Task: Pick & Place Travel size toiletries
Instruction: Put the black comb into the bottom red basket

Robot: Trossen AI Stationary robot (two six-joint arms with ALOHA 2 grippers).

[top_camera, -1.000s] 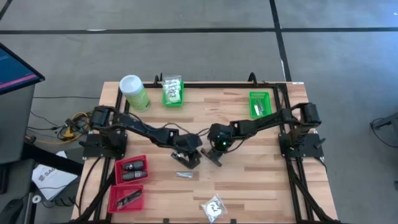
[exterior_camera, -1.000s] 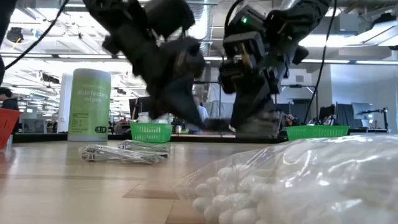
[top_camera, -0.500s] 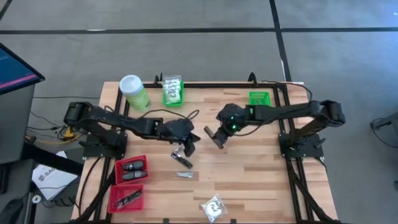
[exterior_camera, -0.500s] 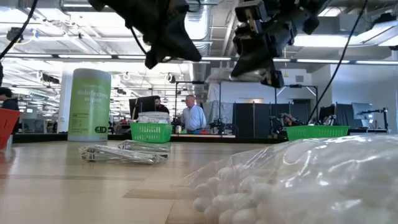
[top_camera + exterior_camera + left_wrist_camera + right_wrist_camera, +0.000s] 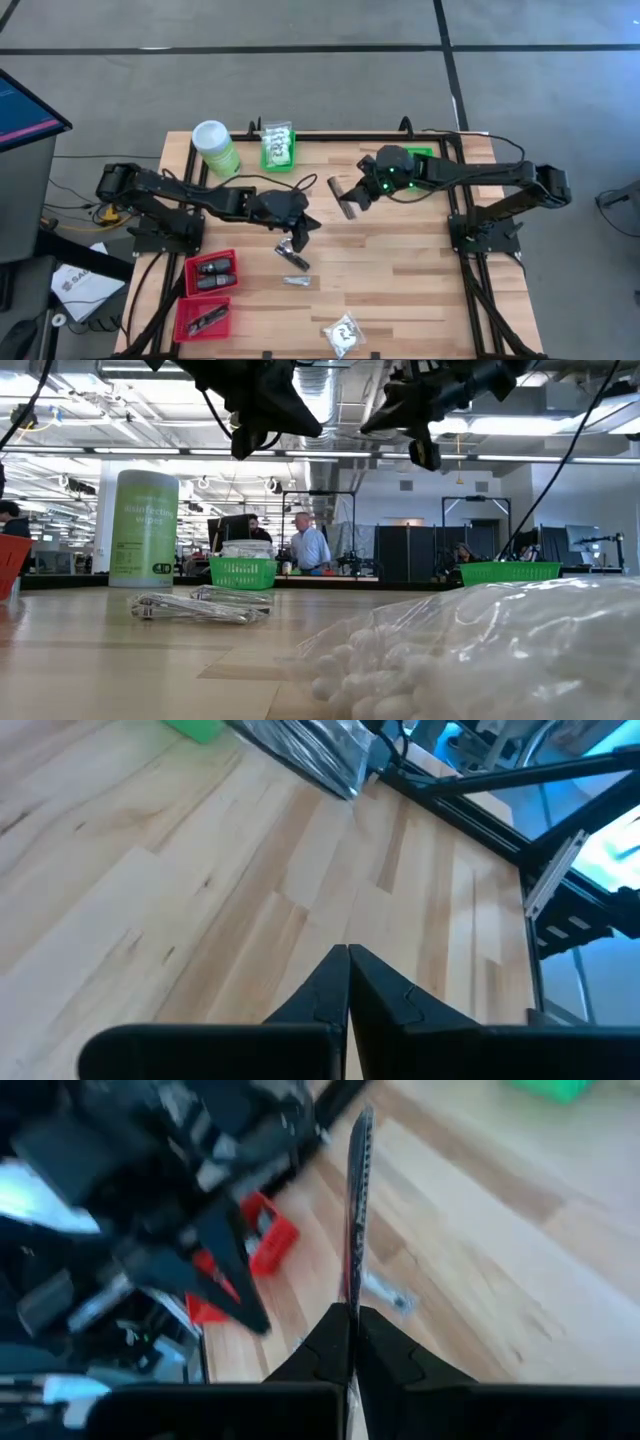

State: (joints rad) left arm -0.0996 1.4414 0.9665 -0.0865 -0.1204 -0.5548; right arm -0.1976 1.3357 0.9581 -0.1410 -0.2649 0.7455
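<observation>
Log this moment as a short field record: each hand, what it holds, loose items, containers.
right hand: shut on a slim silvery sachet, raised above the table
left hand: shut, holds nothing, raised over the table's middle
loose on table: two silvery sachets, a white packet near the front edge
green baskets: two at the back edge
red baskets: two at front left, holding dark pieces
wipes canister: upright, back left

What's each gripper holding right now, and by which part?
The right gripper pinches a slim silvery sachet by the middle. The left gripper is shut on nothing.
</observation>
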